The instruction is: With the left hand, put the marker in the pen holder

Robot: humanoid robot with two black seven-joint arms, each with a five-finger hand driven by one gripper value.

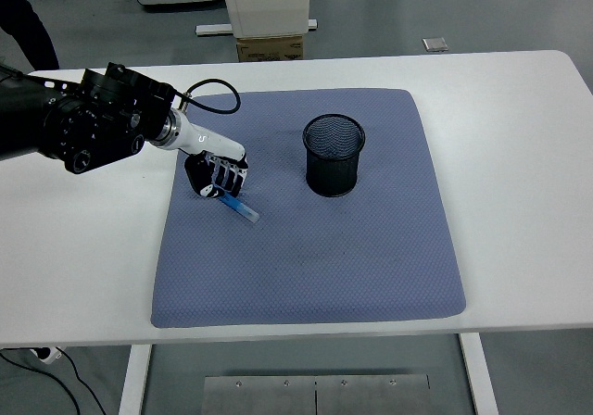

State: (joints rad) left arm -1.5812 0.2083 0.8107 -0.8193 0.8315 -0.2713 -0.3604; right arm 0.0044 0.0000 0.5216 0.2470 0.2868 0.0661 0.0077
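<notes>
One blue marker (239,207) is showing, gripped in the one hand (215,176) that is reaching in from the left. One black mesh pen holder (334,155) is standing right of it. One blue-grey mat (315,257) is lying over one white worktop (519,156). Beyond the far edge, one cardboard box (270,48) is sitting on the floor, and one person's dark leg (23,17) is showing far left.
</notes>
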